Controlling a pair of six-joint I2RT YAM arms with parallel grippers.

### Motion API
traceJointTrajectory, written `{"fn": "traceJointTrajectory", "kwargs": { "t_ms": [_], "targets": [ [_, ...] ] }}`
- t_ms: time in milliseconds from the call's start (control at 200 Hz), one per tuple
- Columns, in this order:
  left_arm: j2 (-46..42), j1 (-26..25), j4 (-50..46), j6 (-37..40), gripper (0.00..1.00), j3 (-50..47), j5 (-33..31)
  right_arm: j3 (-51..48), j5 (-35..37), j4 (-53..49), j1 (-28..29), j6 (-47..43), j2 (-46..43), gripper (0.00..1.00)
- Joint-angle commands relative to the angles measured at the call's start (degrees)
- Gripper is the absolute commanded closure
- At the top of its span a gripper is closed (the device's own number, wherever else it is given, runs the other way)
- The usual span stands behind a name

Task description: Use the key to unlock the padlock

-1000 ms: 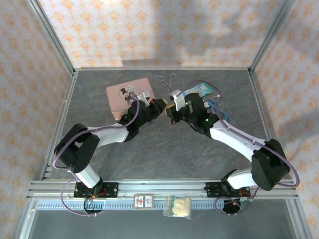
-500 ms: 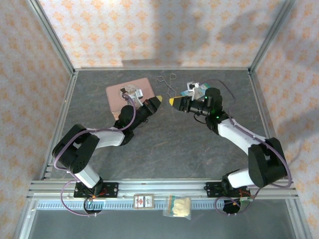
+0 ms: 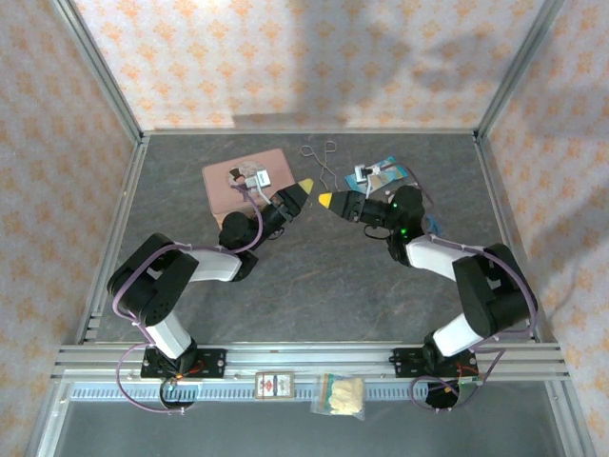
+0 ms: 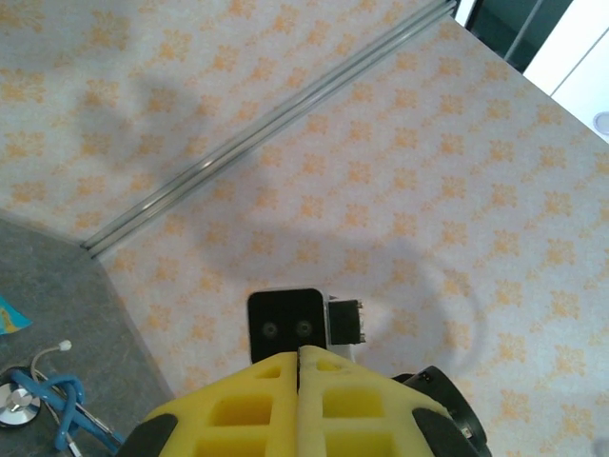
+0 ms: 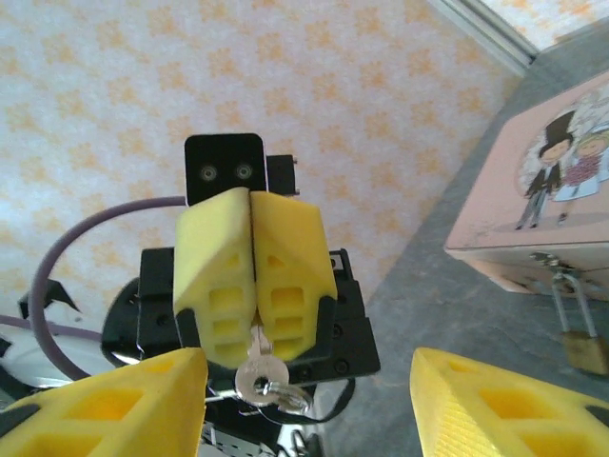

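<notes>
In the right wrist view the small silver key [image 5: 255,373] with its ring sticks out below the left gripper [image 5: 250,257], whose yellow fingers are shut on it. The brass padlock [image 5: 582,349] hangs by its thin shackle from the front of the pink picture tin [image 5: 533,205], low on the right. My right gripper [image 5: 304,367] faces the left one with its fingers wide apart and holding nothing. From above, the left gripper [image 3: 303,184] and right gripper [image 3: 326,199] point at each other a short gap apart, just right of the tin [image 3: 228,186]. The left gripper [image 4: 300,357] is shut.
Thin metal forceps [image 3: 322,157] and a blue packet [image 3: 376,174] lie behind the grippers. A stethoscope with a blue cord and silver disc [image 4: 38,419] lies by the right arm. Two small packets [image 3: 341,395] sit on the front rail. Papered walls enclose the table.
The two grippers were pressed together over the table's middle; they have drawn apart, and both arms have risen higher. The right gripper's tip now stands clear of the left.
</notes>
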Motion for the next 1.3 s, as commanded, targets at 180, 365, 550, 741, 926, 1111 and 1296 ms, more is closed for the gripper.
{"fn": "traceJointTrajectory", "kwargs": {
  "t_ms": [180,365,550,741,926,1111,1296],
  "targets": [
    [0.85,-0.78,5.54,1.56,1.0,0.4,0.92,-1.21,-0.34,19.48,2.43,13.69,5.45,0.41],
    [0.63,-0.81,5.17,2.06,1.0,-0.17,0.23,-1.8,0.49,25.69,3.56,18.9,6.79,0.43],
    [0.81,-0.99,5.93,1.85,1.0,-0.44,0.01,-1.31,0.81,26.72,4.23,20.22,8.2,0.54],
    [0.74,-1.24,6.51,1.56,1.0,-0.66,-0.15,-0.24,1.01,27.2,4.74,20.78,9.64,0.62],
    [1.04,-1.52,7.54,0.7,1.0,-1.04,-0.39,-0.41,1.38,27.24,4.76,20.53,9.91,0.81],
    [1.1,-1.66,7.81,-0.27,1.0,-1.35,-0.78,-0.64,1.47,25.37,4.68,18.43,9.85,0.96],
    [-1.54,-0.97,6.0,-1.06,0.19,-2.86,-3.2,-0.47,1.22,15.14,4.38,10.01,6.57,1.0]
  ]
}}
